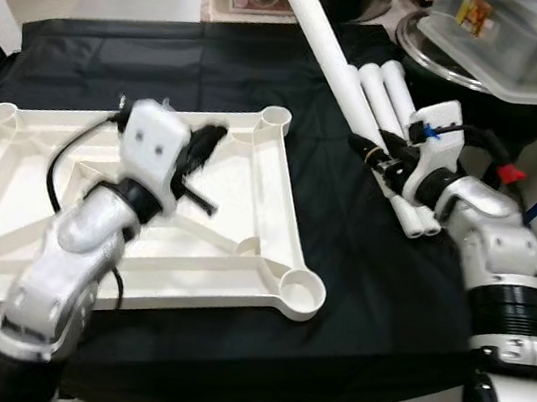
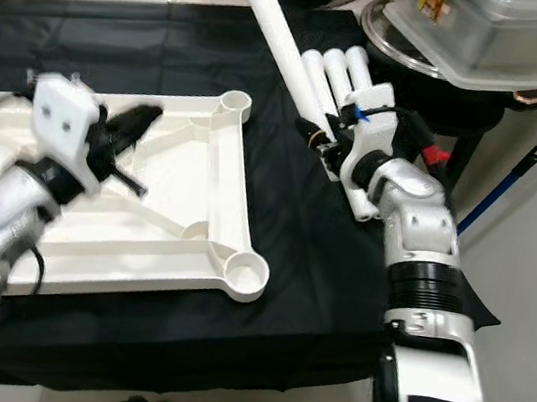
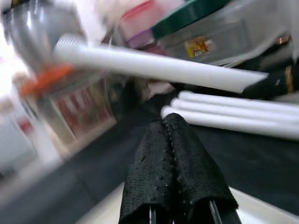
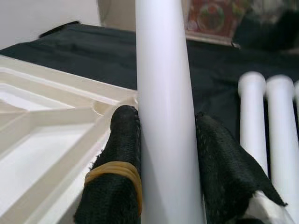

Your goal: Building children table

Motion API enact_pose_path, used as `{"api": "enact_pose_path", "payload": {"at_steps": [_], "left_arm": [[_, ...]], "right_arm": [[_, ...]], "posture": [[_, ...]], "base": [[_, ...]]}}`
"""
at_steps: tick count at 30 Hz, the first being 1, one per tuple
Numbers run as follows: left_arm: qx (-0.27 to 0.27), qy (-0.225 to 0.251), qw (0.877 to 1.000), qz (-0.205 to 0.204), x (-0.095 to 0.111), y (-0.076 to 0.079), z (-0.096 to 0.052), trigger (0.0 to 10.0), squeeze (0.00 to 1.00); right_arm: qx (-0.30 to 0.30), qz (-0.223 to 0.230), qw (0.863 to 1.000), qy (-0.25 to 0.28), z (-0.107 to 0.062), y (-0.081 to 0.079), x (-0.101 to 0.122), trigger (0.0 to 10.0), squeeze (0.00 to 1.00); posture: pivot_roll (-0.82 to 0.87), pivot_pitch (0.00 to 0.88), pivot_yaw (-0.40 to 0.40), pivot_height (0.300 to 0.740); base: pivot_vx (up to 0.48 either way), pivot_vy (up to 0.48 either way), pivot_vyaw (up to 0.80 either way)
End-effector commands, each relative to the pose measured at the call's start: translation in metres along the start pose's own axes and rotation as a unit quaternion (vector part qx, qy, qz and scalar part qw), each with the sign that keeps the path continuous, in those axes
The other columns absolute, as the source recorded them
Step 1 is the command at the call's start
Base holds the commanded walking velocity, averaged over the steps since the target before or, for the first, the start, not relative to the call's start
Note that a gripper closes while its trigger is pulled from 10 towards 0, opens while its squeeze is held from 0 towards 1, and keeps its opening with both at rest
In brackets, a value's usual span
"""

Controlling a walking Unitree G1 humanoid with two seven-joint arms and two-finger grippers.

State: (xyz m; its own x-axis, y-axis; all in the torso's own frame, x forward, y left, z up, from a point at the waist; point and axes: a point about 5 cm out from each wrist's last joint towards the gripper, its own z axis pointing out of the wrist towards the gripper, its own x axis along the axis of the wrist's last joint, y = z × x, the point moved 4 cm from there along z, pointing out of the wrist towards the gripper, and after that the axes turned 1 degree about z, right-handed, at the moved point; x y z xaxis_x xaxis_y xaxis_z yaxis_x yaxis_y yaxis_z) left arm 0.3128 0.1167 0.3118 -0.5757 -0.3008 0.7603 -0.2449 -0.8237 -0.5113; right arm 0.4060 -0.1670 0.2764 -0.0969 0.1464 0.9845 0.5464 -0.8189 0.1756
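Early stage: right gripper [image 4: 163, 154] clamps long white plastic leg tube [image 1: 324, 43] raised beside 3 spare legs [image 1: 398, 94], left gripper [image 3: 175, 163] closed empty above upturned cream tabletop [image 1: 272, 176], no sockets filled yet.

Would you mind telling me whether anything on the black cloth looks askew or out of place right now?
One white table leg stands out: it is lifted and slanted, clamped in the right gripper, while three other legs lie flat side by side. The upturned tabletop looks intact, its corner sockets empty. The left gripper is shut above it.
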Motion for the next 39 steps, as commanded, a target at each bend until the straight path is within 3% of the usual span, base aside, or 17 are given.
{"api": "enact_pose_path", "payload": {"at_steps": [1, 2, 7, 14, 17, 22, 24, 28, 31, 36, 39], "left_arm": [[-0.014, 0.008, 1.000, 0.018, 0.001, 0.005, 0.000, 10.0, 0.00], [-0.023, 0.024, 0.999, 0.038, 0.009, 0.004, 0.007, 10.0, 0.00], [-0.020, 0.017, 1.000, -0.008, 0.000, 0.012, 0.013, 10.0, 0.00], [-0.016, 0.003, 1.000, -0.001, -0.010, 0.016, 0.007, 10.0, 0.00], [-0.010, -0.001, 1.000, -0.003, -0.014, 0.013, 0.007, 10.0, 0.00], [-0.004, -0.013, 1.000, -0.014, -0.024, 0.016, 0.006, 10.0, 0.00], [-0.011, -0.020, 1.000, 0.001, -0.027, 0.020, 0.005, 10.0, 0.00], [-0.018, -0.019, 0.999, 0.026, -0.025, 0.016, 0.004, 10.0, 0.00], [-0.009, -0.015, 0.999, 0.029, -0.021, 0.004, 0.007, 10.0, 0.00], [-0.005, -0.022, 1.000, -0.020, -0.028, 0.008, 0.007, 10.0, 0.00], [-0.008, -0.025, 0.999, -0.029, -0.029, 0.014, 0.005, 10.0, 0.00]], "right_arm": [[0.027, -0.003, 1.000, 0.012, 0.003, -0.010, 0.008, 10.0, 0.00], [0.034, -0.014, 0.999, 0.012, 0.006, -0.014, 0.013, 10.0, 0.00], [-0.006, -0.027, 1.000, 0.005, 0.021, -0.020, -0.006, 10.0, 0.00], [0.025, -0.015, 0.999, -0.024, 0.016, -0.042, -0.028, 10.0, 0.00], [0.027, -0.010, 0.999, -0.025, 0.015, -0.043, -0.026, 10.0, 0.00], [-0.003, 0.017, 0.999, -0.041, 0.020, -0.037, -0.042, 10.0, 0.00], [0.028, 0.007, 0.998, -0.057, 0.017, -0.047, -0.054, 10.0, 0.00], [0.054, -0.004, 0.998, -0.044, 0.013, -0.051, -0.045, 10.0, 0.00], [0.040, -0.011, 0.999, -0.036, 0.014, -0.043, -0.032, 10.0, 0.00], [0.038, 0.004, 0.999, -0.029, 0.017, -0.048, -0.029, 10.0, 0.00], [0.056, 0.012, 0.998, -0.020, 0.013, -0.055, -0.027, 10.0, 0.00]], "posture": [[-0.02, 0.041, -0.014, 0.740], [-0.02, 0.032, -0.009, 0.740], [-0.02, 0.030, -0.011, 0.740], [-0.01, 0.041, -0.020, 0.740], [-0.01, 0.044, -0.023, 0.740], [-0.01, 0.048, -0.027, 0.740], [-0.01, 0.056, -0.026, 0.740], [-0.01, 0.058, -0.024, 0.740], [-0.01, 0.074, -0.019, 0.740], [-0.01, 0.099, -0.009, 0.740], [-0.01, 0.095, -0.006, 0.740]], "base": [[0.000, 0.000, 0.00], [0.000, 0.000, 0.00], [0.000, 0.000, 0.00], [0.000, 0.000, 0.00], [0.000, 0.000, 0.00], [0.000, 0.000, 0.00], [0.000, 0.000, 0.00], [0.000, 0.000, 0.00], [0.000, 0.000, 0.00], [0.000, 0.000, 0.00], [0.000, 0.000, 0.00]]}}
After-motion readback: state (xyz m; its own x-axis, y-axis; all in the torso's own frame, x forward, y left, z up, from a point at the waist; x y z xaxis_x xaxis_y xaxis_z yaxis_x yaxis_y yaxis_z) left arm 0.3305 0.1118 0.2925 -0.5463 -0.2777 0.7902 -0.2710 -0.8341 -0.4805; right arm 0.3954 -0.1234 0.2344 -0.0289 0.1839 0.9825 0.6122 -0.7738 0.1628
